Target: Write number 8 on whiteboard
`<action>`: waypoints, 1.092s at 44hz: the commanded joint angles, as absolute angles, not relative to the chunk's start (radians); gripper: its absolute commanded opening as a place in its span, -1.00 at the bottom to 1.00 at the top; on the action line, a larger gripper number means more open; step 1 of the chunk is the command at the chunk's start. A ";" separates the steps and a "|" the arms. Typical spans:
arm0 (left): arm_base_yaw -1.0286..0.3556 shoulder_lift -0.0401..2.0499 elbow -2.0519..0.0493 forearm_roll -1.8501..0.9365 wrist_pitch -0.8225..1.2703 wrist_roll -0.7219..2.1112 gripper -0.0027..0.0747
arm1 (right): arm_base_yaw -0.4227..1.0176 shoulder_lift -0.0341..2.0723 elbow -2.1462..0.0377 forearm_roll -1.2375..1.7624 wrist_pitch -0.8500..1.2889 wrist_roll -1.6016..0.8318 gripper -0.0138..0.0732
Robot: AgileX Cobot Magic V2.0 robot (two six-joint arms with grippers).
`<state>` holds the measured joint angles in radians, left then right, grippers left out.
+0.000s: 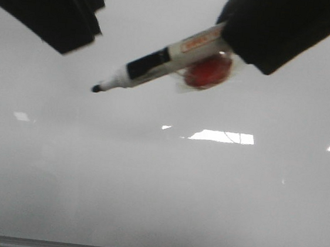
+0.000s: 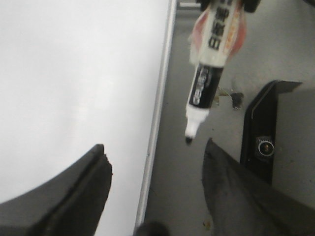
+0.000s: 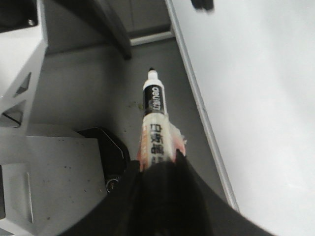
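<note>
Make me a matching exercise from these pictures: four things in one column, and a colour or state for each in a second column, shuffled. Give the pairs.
Things:
1. marker
2. whiteboard
3. left end effector
4. marker tip

Colours or states:
A. open, holding nothing
B. black, uncapped
C. glossy pale grey-white, nothing written on it that shows
D. gripped by the right end effector

Pairs: 1-D, 2-C, 3-A, 4-B
</note>
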<state>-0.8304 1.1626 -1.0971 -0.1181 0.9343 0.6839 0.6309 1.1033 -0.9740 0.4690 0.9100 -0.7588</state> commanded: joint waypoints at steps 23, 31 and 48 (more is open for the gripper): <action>-0.398 0.747 -0.825 -0.268 0.725 0.432 0.13 | 0.444 0.711 -0.655 0.214 0.455 -0.183 -0.95; -0.392 0.747 -0.821 -0.270 0.704 0.432 0.13 | 0.444 0.743 -0.668 0.214 0.368 -0.184 -0.95; -0.392 0.747 -0.821 -0.270 0.699 0.434 0.13 | 0.412 1.022 -0.921 0.125 0.470 -0.184 -0.95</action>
